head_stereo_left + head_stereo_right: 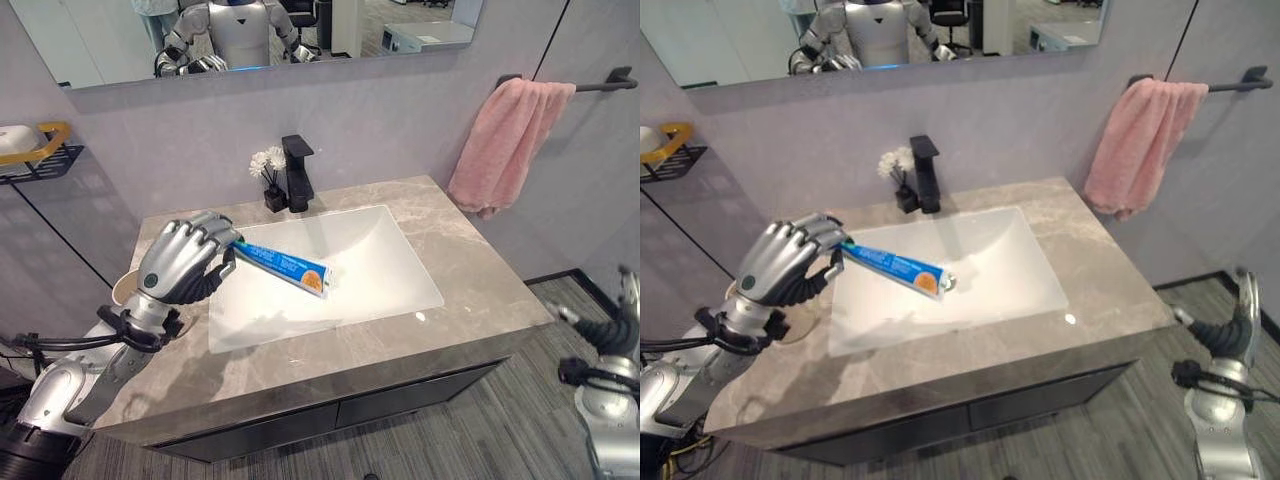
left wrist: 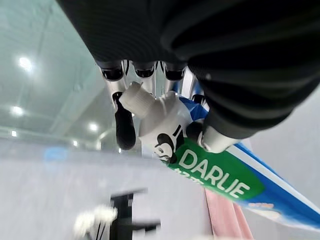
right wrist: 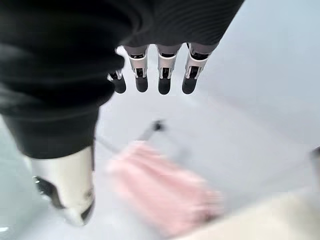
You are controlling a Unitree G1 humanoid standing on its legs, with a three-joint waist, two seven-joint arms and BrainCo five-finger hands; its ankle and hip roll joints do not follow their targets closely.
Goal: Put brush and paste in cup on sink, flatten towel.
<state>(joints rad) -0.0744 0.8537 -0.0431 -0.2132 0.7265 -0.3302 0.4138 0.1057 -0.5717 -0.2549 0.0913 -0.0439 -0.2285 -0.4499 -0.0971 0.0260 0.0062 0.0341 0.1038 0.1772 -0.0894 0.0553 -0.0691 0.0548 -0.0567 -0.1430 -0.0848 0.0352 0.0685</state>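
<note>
Grey stone vanity counter (image 1: 470, 270) against a grey wall, white rectangular sink basin (image 1: 370, 265) set into it. Mirror (image 1: 120, 35) runs along the wall above. Pink towel (image 1: 505, 140) hangs bunched and uneven over a black bar (image 1: 605, 84) on the wall to the right, its lower edge near the counter's back right corner. Black faucet (image 1: 298, 172) stands behind the basin, a small dark holder with white flowers (image 1: 268, 165) just beside it. Wire shelf with a yellow-rimmed dish (image 1: 30, 145) on the wall at far left. Left hand (image 1: 185, 255) is raised over the counter's left edge, fingers curled round the cap end of the toothpaste tube (image 1: 285, 266); the blue and white tube sticks out level over the left part of the basin, off the surface. Left wrist view shows the tube gripped just below its white cap (image 2: 137, 100) between fingers and thumb. A tan cup (image 1: 123, 288) sits on the counter just behind and under that hand, mostly hidden. Right hand (image 3: 150, 75) hangs low, right of the vanity, fingers straight and holding nothing.
</note>
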